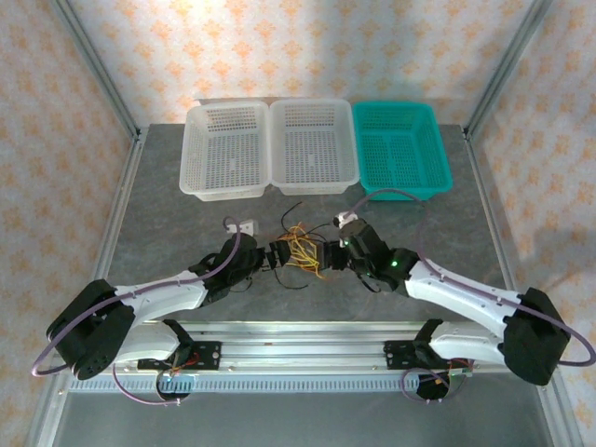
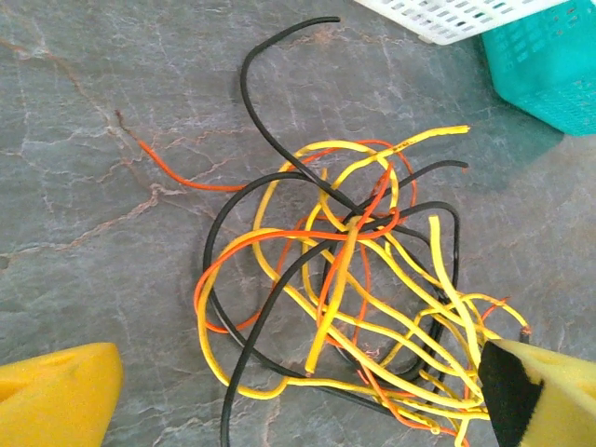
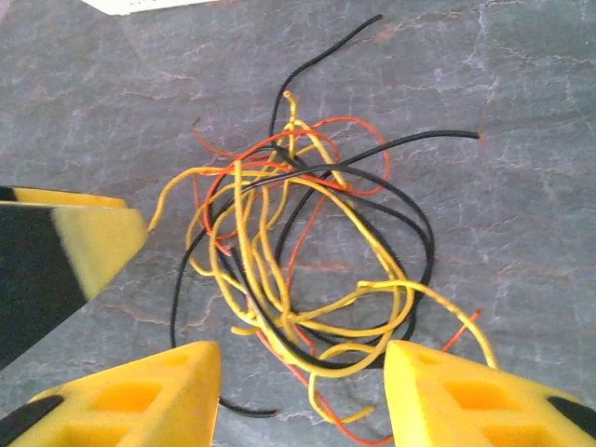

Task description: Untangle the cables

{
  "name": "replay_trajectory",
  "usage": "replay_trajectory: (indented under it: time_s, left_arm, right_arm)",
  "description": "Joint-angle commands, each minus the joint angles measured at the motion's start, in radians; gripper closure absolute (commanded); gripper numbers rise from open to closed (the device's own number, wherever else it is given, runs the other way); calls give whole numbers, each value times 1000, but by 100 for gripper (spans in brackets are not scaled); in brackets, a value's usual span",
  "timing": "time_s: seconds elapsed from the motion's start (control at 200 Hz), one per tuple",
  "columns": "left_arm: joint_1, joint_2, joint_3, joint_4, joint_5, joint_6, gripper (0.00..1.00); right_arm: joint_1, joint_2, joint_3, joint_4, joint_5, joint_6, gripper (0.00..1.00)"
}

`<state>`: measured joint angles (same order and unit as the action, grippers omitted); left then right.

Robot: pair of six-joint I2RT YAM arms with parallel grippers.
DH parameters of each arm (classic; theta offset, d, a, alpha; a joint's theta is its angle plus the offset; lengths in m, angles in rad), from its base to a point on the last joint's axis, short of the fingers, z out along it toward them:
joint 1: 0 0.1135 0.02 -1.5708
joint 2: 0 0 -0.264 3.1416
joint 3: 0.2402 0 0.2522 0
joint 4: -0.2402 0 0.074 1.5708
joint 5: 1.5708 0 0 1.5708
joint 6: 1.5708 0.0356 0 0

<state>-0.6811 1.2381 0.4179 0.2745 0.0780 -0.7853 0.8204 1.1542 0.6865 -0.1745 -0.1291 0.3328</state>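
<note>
Arms [image 1: 168, 293] reach from the lower corners of the top view and meet mid-frame, tips facing each other. The cables [image 1: 300, 250] lie between them on the bench [image 1: 168, 214]. Looks barely begun: black, yellow and orange strands all in one knot, none laid apart.

Left jaws: wide, nothing in them. Left wrist view has one at lower left and the other at lower right, against the yellow loops; can't tell if it touches. Right jaws: parted, not pinching. Right wrist view shows the near loops lying on the bench in the gap.

Suggest for this step:
- Go for a loose end, not the middle. Best candidate is the black strand [image 2: 246, 84] arcing out of the heap to the top of the left wrist view, end free on bare bench. The orange tail [image 2: 191, 183] at left of that view is second choice.
- One side pins the bulk, the other draws a single strand out along its own line, slowly.
- Close on one wire only. Yellow loops are packed at lower right; a grab there likely takes several and tightens the knot.
- Wire is thin: seat it deep or it may slip.

Beyond the heap, white baskets [image 1: 228, 149] and a teal basket [image 1: 400, 149] sit along the bench's upper edge, well apart from the knot. Likely drop spots.
</note>
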Motion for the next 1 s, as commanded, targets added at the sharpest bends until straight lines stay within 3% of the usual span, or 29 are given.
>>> replay_trajectory:
  time_s: [0.0,0.205,0.511,0.786,0.996]
  left_arm:
    - [-28,9,20,55,-8,-14,1]
    - [-63,-6,-24,97,-33,-69,1]
    - [-74,-28,-71,132,-54,-106,2]
    - [-74,-41,-64,101,-76,-97,2]
    - [-74,-29,-39,78,-101,-83,2]
  right_arm:
    - [-11,88,71,7,-51,-89,51]
    - [-10,205,126,50,-149,-155,52]
    - [-6,320,191,58,-151,-188,57]
    - [-6,370,221,42,-84,-189,69]
    - [-6,337,210,73,-101,-174,88]
